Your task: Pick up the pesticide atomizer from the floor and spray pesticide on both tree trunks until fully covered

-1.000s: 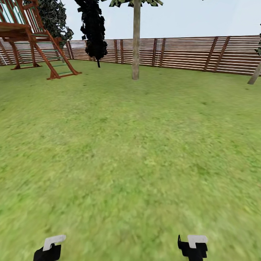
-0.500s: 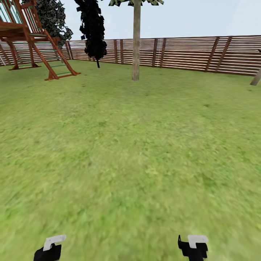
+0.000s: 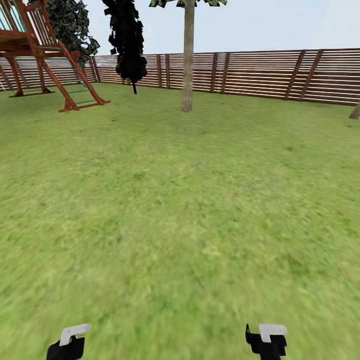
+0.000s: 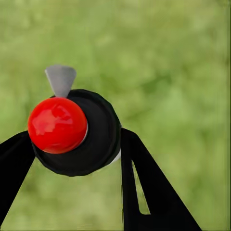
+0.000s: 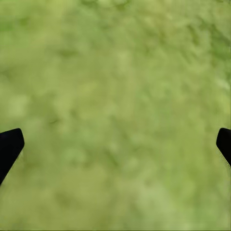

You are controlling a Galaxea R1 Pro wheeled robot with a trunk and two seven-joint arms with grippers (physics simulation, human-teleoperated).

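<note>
I've got the atomizer (image 4: 77,132) pinched at its round black body between my left fingers (image 4: 144,187), where it looks small, rigid, light and maybe slick, while my right gripper (image 5: 115,144) hangs spread and empty over lawn (image 3: 180,210), the nearest trunk (image 3: 188,60) well ahead.

A tree trunk (image 3: 188,60) stands ahead before the fence (image 3: 280,75), play frame (image 3: 45,55) left.
</note>
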